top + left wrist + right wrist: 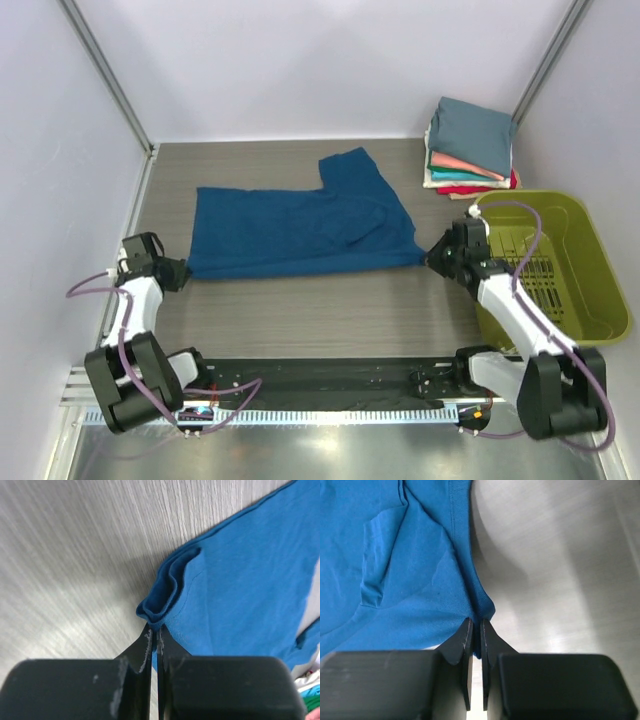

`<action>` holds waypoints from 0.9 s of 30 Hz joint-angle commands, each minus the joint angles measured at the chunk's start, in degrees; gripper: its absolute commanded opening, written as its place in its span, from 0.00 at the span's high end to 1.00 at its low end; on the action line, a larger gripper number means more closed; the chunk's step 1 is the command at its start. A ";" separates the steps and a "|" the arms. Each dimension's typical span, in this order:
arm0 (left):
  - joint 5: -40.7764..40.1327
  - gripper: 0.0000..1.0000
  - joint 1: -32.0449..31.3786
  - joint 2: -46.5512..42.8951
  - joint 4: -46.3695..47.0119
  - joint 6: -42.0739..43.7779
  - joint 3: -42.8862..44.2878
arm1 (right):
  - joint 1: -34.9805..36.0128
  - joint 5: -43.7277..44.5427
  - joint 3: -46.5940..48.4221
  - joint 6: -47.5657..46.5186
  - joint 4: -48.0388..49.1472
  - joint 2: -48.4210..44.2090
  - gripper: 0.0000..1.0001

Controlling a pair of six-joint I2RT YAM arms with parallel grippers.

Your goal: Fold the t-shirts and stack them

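Note:
A dark blue t-shirt (300,228) lies spread across the table, folded lengthwise, one sleeve pointing to the back. My left gripper (183,272) is shut on its near left corner, where the cloth (165,600) bunches into a small roll at the fingertips (148,636). At the shirt's near right corner my right gripper (432,256) is shut on the collar (482,607), which sits pinched between the black fingers (465,635). A stack of folded t-shirts (472,145), slate-teal on top with coral, white, green and red below, sits at the back right.
An olive-green plastic basket (585,245) stands at the right edge, beside my right arm. White walls with metal rails close the table at the back and both sides. A black rail (330,380) carrying the arm bases runs along the near edge.

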 commanded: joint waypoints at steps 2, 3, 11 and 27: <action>-0.04 1.00 1.42 -4.62 -5.96 2.20 0.02 | -0.31 3.58 -5.72 6.73 -2.30 -9.39 0.99; 0.05 1.00 1.42 -5.41 -6.59 2.20 -0.16 | -0.31 4.02 -6.42 7.43 -3.52 -12.80 0.99; 1.10 0.98 2.65 -13.92 -14.22 2.03 -1.92 | -0.31 6.39 -10.21 12.97 -10.82 -24.43 0.99; 9.20 0.15 3.71 -16.15 -22.76 20.74 16.62 | -0.31 -0.10 -2.32 7.01 -10.05 -25.00 0.22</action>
